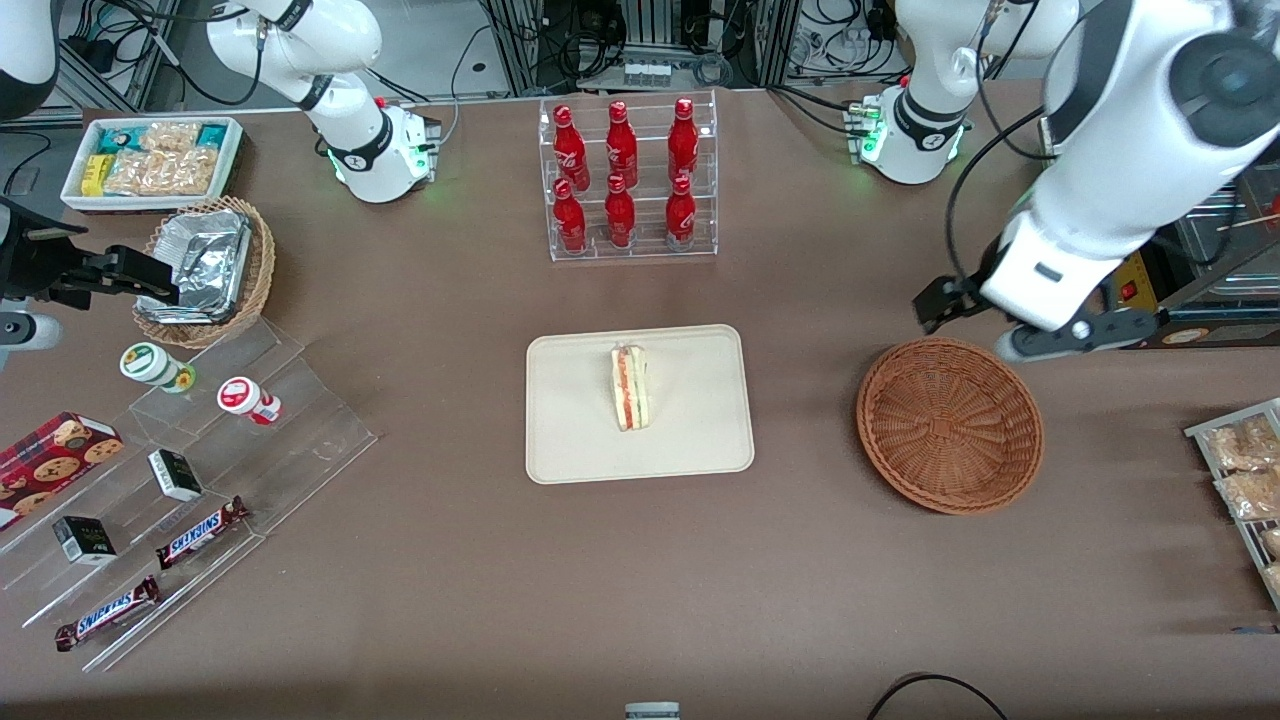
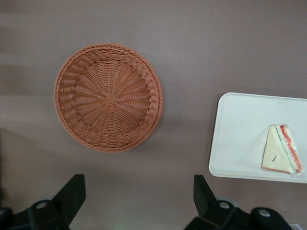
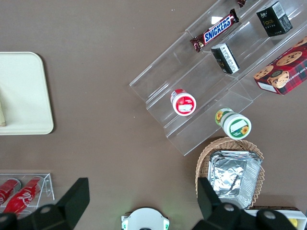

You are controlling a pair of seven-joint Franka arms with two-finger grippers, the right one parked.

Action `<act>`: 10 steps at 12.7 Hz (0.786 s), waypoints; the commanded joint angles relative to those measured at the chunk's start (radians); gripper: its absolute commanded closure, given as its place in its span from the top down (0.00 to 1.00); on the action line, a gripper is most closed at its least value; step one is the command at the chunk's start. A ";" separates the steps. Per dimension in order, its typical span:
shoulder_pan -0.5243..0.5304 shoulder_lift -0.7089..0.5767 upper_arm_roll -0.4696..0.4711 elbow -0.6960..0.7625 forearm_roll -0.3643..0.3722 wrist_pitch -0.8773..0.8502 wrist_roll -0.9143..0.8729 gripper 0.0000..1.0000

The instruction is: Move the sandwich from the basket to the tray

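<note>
The sandwich lies on the cream tray in the middle of the table, its red and green filling edge showing. The reddish-brown wicker basket sits beside the tray toward the working arm's end and holds nothing. My gripper hangs high over the table, a little farther from the front camera than the basket. It is open, with only bare table showing between its fingers.
A clear rack of red bottles stands farther from the front camera than the tray. Toward the parked arm's end are a tan basket of foil containers, a white snack bin and acrylic steps with snacks. Snack packets lie at the working arm's end.
</note>
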 commanded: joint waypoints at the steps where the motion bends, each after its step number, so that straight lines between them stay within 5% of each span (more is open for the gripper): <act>1: 0.072 -0.058 -0.008 -0.021 0.006 -0.031 0.111 0.99; 10: 0.252 -0.052 -0.008 0.037 0.007 -0.058 0.412 1.00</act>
